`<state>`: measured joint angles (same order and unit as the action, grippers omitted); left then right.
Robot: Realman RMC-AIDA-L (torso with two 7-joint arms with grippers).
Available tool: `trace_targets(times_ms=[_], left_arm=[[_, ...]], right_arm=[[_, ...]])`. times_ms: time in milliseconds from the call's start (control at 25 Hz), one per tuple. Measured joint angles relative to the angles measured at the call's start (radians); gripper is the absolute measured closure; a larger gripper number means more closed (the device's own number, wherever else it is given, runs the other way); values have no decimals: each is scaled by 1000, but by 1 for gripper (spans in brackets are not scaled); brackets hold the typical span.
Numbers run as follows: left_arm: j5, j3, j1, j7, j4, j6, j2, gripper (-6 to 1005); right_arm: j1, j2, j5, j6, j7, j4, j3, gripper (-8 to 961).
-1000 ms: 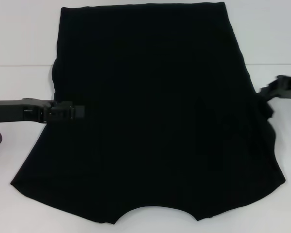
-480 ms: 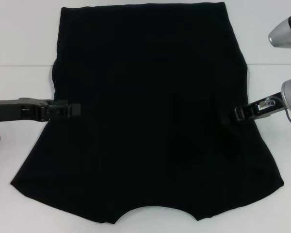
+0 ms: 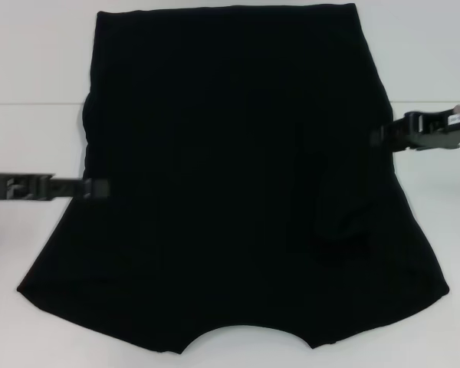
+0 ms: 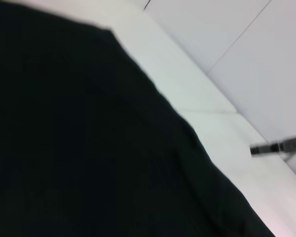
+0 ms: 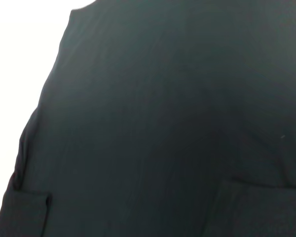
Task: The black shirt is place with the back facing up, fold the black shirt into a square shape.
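Black shirt (image 3: pixel 230 176): we see it spread flat across the white table (image 3: pixel 31 61), neckline curve at 6 o'clock, straight hem at 12 o'clock.
Sleeve (image 3: pixel 345 203): lies folded in over the body near 4 o'clock.
Left gripper (image 3: pixel 92 188): at the shirt's 9 o'clock edge; we cannot tell its jaw state.
Right gripper (image 3: pixel 383 136): at the 3 o'clock edge; we cannot tell its jaw state either.

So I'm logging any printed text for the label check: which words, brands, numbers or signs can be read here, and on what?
None can be read: the black shirt shows only plain black fabric.
No marking is legible on the left gripper or the right gripper.
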<state>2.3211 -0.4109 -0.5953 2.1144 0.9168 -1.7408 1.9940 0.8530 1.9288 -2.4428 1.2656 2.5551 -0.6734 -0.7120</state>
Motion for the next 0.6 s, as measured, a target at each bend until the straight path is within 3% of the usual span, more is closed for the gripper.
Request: trace_targets(times_ms=[160,440,600], left_arm=[[141,56,7,143,27,-92,-33,431],[339,93,21,232,41,-71,-34,431],[391,81,23,274,24,-18,-29,431]], right_arm=[[-5,-11,0,4,19,0,24,549],[-13,-13,1,4,20,0,37,247],[-14,-14,1,0,15,4,37,253]])
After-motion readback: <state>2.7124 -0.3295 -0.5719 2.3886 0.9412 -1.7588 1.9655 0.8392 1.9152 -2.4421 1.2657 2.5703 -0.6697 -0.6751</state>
